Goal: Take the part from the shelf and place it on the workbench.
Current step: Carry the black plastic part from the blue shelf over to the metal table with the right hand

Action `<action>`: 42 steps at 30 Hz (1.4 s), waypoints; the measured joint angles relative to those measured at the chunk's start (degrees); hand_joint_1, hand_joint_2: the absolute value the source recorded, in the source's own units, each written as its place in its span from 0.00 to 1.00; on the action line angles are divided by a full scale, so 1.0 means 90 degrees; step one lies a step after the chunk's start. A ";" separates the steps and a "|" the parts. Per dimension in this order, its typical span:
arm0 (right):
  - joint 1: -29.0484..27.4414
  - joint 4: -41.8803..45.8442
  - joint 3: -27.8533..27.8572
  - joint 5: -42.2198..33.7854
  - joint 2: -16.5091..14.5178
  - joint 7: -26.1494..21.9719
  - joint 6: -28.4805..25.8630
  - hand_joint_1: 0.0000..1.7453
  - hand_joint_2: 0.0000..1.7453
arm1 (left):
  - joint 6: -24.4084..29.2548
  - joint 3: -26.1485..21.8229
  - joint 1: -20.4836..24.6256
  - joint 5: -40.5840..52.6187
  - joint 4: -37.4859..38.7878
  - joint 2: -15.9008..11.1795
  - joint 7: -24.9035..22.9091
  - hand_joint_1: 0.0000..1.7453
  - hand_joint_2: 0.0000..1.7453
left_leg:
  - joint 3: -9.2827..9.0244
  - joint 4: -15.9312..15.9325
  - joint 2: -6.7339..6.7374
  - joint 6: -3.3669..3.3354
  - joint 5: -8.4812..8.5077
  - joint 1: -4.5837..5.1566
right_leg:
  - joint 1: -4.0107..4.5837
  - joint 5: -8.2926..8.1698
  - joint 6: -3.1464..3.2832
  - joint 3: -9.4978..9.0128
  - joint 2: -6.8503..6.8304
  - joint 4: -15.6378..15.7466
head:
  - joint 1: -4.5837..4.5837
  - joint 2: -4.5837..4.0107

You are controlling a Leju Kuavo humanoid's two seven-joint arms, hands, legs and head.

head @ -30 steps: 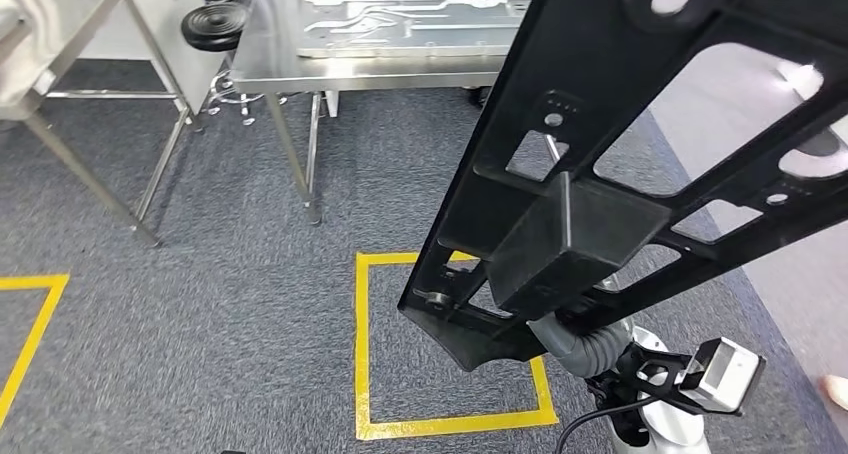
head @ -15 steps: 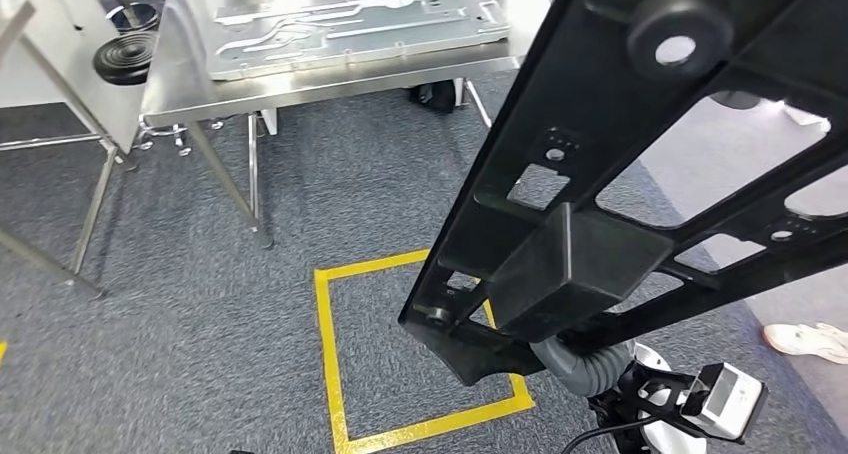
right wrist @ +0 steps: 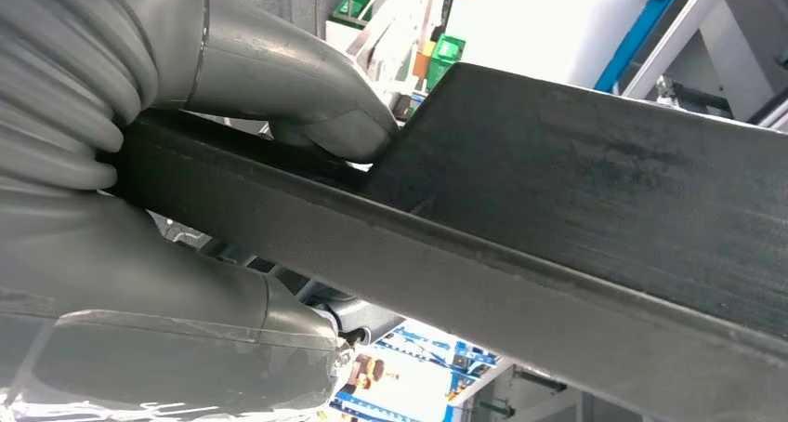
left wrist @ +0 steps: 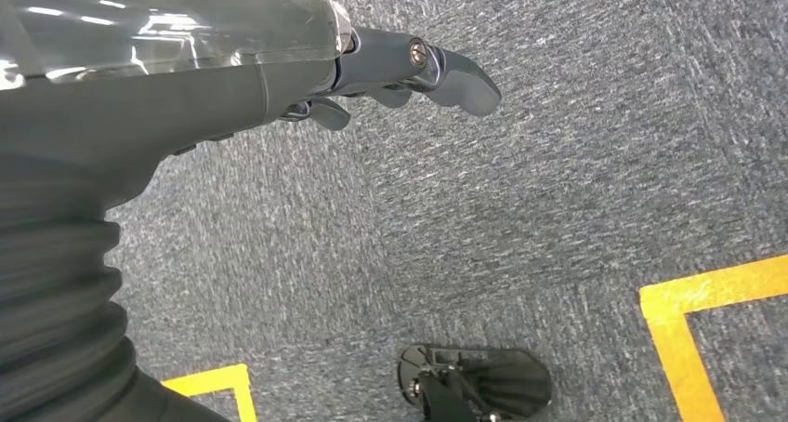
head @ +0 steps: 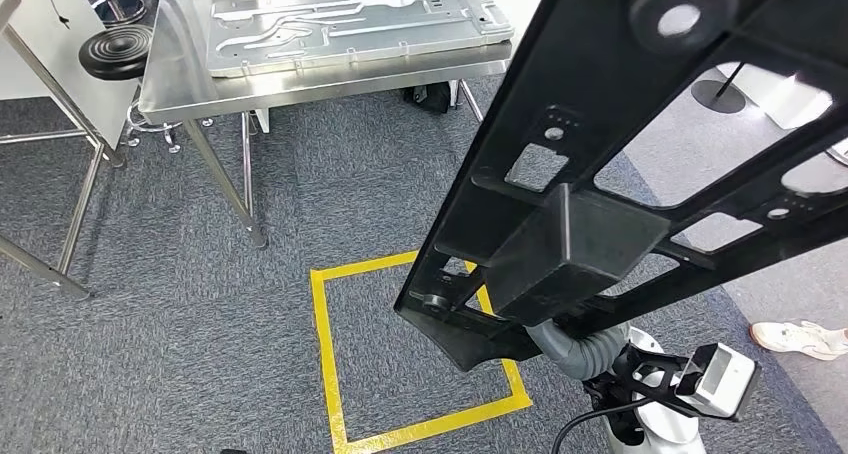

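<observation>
A long black frame part (head: pixel 640 164) with cut-out windows and a boxy block runs across the head view from bottom centre to top right. My right hand (right wrist: pixel 269 78) grips its lower bar (right wrist: pixel 520 245), thumb pressed on one face and palm on the other. In the head view the grey ribbed wrist cover (head: pixel 580 349) shows just under the part's lower end. The steel workbench (head: pixel 165 94) stands ahead at the upper left, carrying a flat silver plate (head: pixel 350 24). My left hand (left wrist: pixel 372 64) hangs over the grey carpet, holding nothing, fingers loosely apart.
A yellow taped square (head: pixel 320 354) marks the carpet in front of the workbench. A black round stool (head: pixel 115 49) and another steel table's legs (head: pixel 45 269) stand left. A person's white shoe (head: pixel 800 336) is at the right edge, and a round stand base (head: pixel 722 94) lies beyond.
The whole picture has shifted: workbench and yellow square now lie further left and the bench looks nearer. The part stays held in my right hand in the same pose.
</observation>
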State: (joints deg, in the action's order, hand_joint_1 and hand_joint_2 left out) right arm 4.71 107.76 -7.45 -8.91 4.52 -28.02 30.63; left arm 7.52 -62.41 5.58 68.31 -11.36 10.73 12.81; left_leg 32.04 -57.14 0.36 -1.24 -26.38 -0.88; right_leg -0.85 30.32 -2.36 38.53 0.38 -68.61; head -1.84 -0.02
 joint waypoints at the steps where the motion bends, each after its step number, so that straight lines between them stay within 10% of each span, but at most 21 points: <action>1: 0.0001 -0.0017 -0.0002 -0.0003 0.0000 -0.0001 -0.0002 0.99 1.00 | 0.0001 -0.0005 -0.0006 -0.0004 0.0000 0.0000 -0.0007 0.00 1.00 | -0.0020 -0.0003 0.0012 0.0016 -0.0019 0.0001 | -0.0013 -0.0210 0.0006 -0.0120 -0.0038 0.0279 | 0.0000 0.0000; 4: -0.0001 -0.0016 -0.0005 -0.0027 0.0000 -0.0010 -0.0018 0.99 1.00 | -0.0010 -0.0008 -0.0006 -0.0002 -0.0001 0.0000 -0.0013 0.00 1.00 | -0.0040 -0.0027 0.0020 0.0106 -0.0067 0.0044 | 0.0034 -0.0512 0.0087 -0.0541 -0.0120 0.1201 | -0.0001 0.0001; 8: -0.0035 -0.0007 0.0000 -0.0043 0.0013 -0.0041 -0.0065 0.99 1.00 | -0.0016 -0.0011 -0.0006 -0.0001 0.0000 0.0000 -0.0015 0.00 1.00 | -0.0020 -0.0140 0.0038 0.0254 -0.0189 0.0033 | 0.0034 -0.0514 0.0241 -0.0562 -0.0068 0.1271 | -0.0001 0.0001; 13: -0.0095 -0.0001 0.0000 -0.0043 0.0014 -0.0073 -0.0090 0.99 1.00 | -0.0015 -0.0012 -0.0022 -0.0001 -0.0001 -0.0001 -0.0014 0.00 1.00 | 0.0788 -0.1879 0.0013 0.0343 -0.0979 0.0018 | 0.0039 -0.0497 0.0343 -0.0603 -0.0034 0.1293 | -0.0002 0.0001; 18: -0.0118 0.0008 0.0000 -0.0043 0.0013 -0.0083 -0.0087 0.99 1.00 | -0.0015 -0.0013 -0.0021 0.0000 -0.0001 -0.0012 -0.0012 0.00 1.00 | 0.0095 -0.0334 -0.0019 0.0205 -0.0119 0.0048 | 0.0091 -0.0465 0.0297 -0.0643 0.0038 0.1265 | -0.0002 0.0001; 23: -0.0127 0.0029 -0.0001 -0.0041 0.0014 -0.0095 -0.0101 0.99 1.00 | -0.0016 -0.0015 -0.0017 0.0022 -0.0001 -0.0020 -0.0001 0.00 1.00 | -0.0036 0.0010 -0.0026 0.0038 -0.0031 0.0044 | 0.0085 -0.0403 0.0129 -0.0599 0.0044 0.1185 | -0.0001 0.0000; 27: -0.0157 0.0046 0.0002 -0.0043 0.0019 -0.0116 -0.0103 0.99 1.00 | -0.0023 -0.0018 -0.0009 0.0026 0.0000 -0.0022 0.0007 0.00 1.00 | -0.0055 0.0059 -0.0003 -0.0038 -0.0007 0.0025 | 0.0033 0.0284 0.0008 0.0053 0.0021 -0.0197 | 0.0000 0.0001; 29: -0.0173 0.0045 0.0002 -0.0043 0.0019 -0.0118 -0.0100 0.99 1.00 | -0.0029 -0.0019 -0.0013 0.0022 -0.0001 -0.0022 0.0007 0.00 1.00 | -0.0061 0.0054 0.0002 -0.0035 -0.0019 0.0026 | -0.0002 0.0309 -0.0037 0.0264 0.0008 -0.0581 | 0.0000 0.0002; 34: -0.0104 0.0045 -0.0009 -0.0038 0.0015 -0.0088 -0.0105 0.99 1.00 | -0.0036 -0.0033 -0.0007 -0.0001 -0.0001 -0.0019 0.0013 0.00 1.00 | -0.0122 0.0023 0.0000 0.0086 -0.0102 0.0050 | -0.0020 -0.0491 0.0035 -0.0546 -0.0064 0.1142 | -0.0001 0.0001; 39: -0.0062 0.0050 -0.0010 -0.0033 0.0002 -0.0058 -0.0103 0.99 1.00 | -0.0036 -0.0056 0.0003 -0.0019 -0.0001 -0.0021 0.0023 0.00 1.00 | -0.0050 -0.0202 0.0012 0.0267 -0.0279 0.0027 | 0.0002 -0.0466 0.0252 -0.0634 -0.0048 0.1291 | -0.0002 0.0000; 42: -0.0043 0.0044 -0.0012 -0.0044 0.0000 -0.0075 -0.0086 0.99 1.00 | -0.0041 -0.0064 -0.0003 -0.0023 -0.0001 -0.0023 0.0027 0.00 1.00 | 0.0546 -0.1386 0.0003 0.0325 -0.0795 0.0016 | 0.0012 -0.0416 0.0342 -0.0695 -0.0051 0.1308 | -0.0002 0.0000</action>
State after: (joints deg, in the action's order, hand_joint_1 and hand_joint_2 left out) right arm 4.32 108.16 -7.56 -9.30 4.52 -28.70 29.85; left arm 7.15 -62.99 5.55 68.11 -11.37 10.52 13.05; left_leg 36.95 -69.62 0.39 1.69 -33.54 -0.73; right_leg -0.74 26.57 0.71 32.27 -0.08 -56.84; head -1.86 -0.02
